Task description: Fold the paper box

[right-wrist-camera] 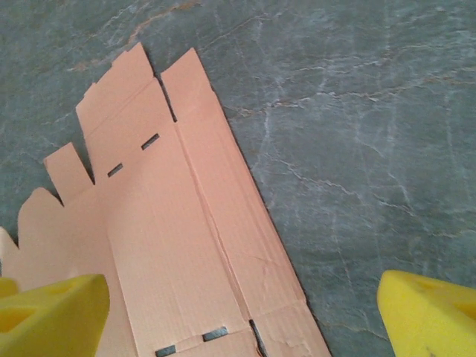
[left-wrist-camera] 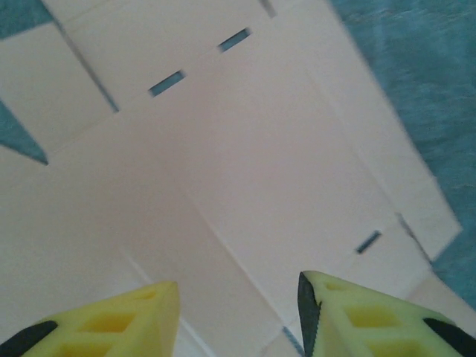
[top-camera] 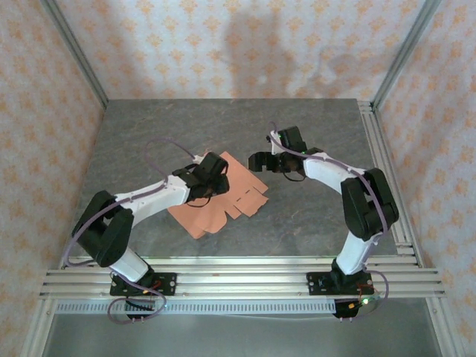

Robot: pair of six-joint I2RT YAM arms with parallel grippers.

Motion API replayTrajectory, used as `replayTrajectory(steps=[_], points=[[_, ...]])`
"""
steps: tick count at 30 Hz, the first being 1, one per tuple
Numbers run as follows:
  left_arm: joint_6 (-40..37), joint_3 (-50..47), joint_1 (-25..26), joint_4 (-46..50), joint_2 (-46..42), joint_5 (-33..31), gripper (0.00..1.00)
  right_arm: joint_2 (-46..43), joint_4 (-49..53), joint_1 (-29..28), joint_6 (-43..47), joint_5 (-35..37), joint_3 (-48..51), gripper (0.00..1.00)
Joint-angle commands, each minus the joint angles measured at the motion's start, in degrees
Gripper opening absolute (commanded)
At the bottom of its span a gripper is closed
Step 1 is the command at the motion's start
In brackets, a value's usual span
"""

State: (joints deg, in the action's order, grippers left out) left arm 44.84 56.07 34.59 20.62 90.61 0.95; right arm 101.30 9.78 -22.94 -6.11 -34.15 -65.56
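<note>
The paper box (top-camera: 223,201) lies on the grey table as a flat salmon-orange die-cut sheet with tabs and slits. My left gripper (top-camera: 210,181) hovers low over the sheet's middle, open, with card (left-wrist-camera: 245,149) spread beneath its yellow fingers (left-wrist-camera: 349,316) and nothing between them. My right gripper (top-camera: 262,161) stands open just off the sheet's far right edge. In the right wrist view the sheet (right-wrist-camera: 171,245) runs between the widely spread yellow fingertips (right-wrist-camera: 52,312), whose gap spans its long edge and bare table.
The grey stone-patterned table (top-camera: 312,126) has open surface behind and to the right of the sheet. Aluminium rails (top-camera: 238,275) run along the near edge and the right side. Patterned walls enclose the workspace.
</note>
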Motion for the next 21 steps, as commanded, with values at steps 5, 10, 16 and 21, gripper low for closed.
replayTrajectory(steps=[5,10,16,21], points=[[1.40,-0.58,-0.87,3.89,4.83,-2.94,0.42,3.92,3.01,0.17,1.76,-3.92,-5.06,0.93],[1.91,-2.69,-0.89,1.82,7.24,-1.22,0.41,6.55,4.27,0.13,2.86,-7.15,-7.20,0.93],[1.44,-3.45,-0.92,0.75,9.66,-0.65,0.42,11.95,11.01,0.16,8.48,-12.77,-12.83,0.90],[1.79,-4.13,-0.93,-0.44,10.03,-0.08,0.43,15.41,14.47,0.16,11.80,-16.26,-16.88,0.77]])
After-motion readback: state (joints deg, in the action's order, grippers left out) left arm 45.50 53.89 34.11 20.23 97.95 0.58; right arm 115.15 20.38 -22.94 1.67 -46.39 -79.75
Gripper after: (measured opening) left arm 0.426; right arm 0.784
